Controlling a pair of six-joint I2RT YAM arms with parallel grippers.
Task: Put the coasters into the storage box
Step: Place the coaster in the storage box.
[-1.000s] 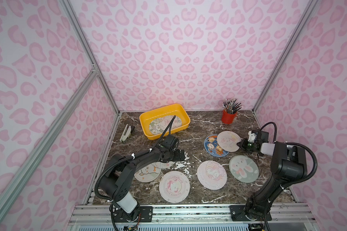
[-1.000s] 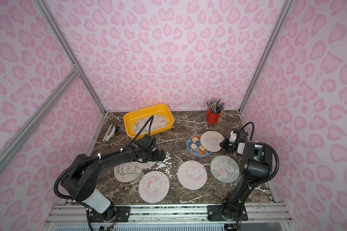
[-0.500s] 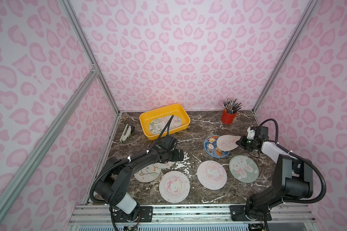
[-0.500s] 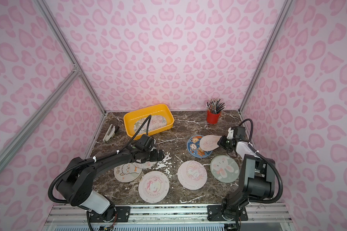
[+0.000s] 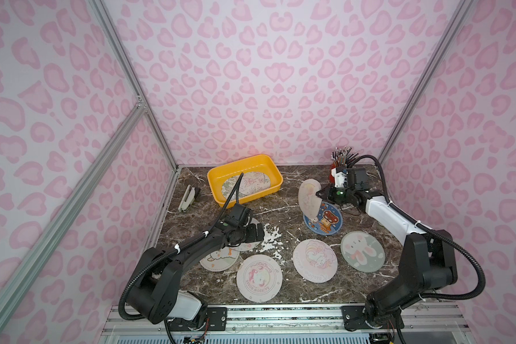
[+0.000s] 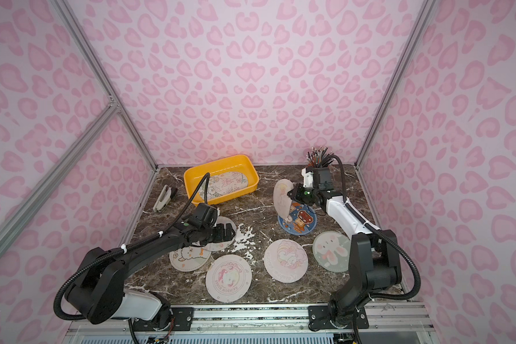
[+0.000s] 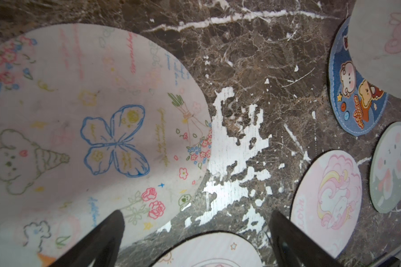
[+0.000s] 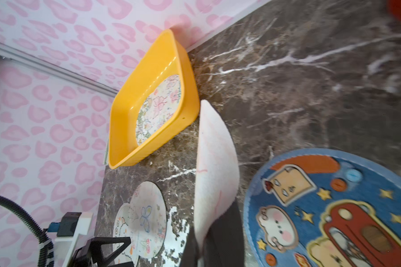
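Our right claw (image 5: 318, 193) is clamped on the rim of a pale coaster (image 5: 309, 198), holding it on edge beside the blue toast coaster (image 5: 325, 222). Our left claw (image 7: 195, 238), prongs spread wide and gripping nothing, hangs low over the edge of the butterfly coaster (image 7: 102, 127). On the dark marble table (image 5: 280, 208) we see the yellow box (image 5: 251, 196) at the back left, well apart from the held coaster, with two overlapping coasters (image 5: 251, 183) flat inside. Sheep (image 5: 218, 259), pony (image 5: 259, 278), unicorn (image 5: 315, 260) and bunny (image 5: 362, 251) coasters lie flat near the front.
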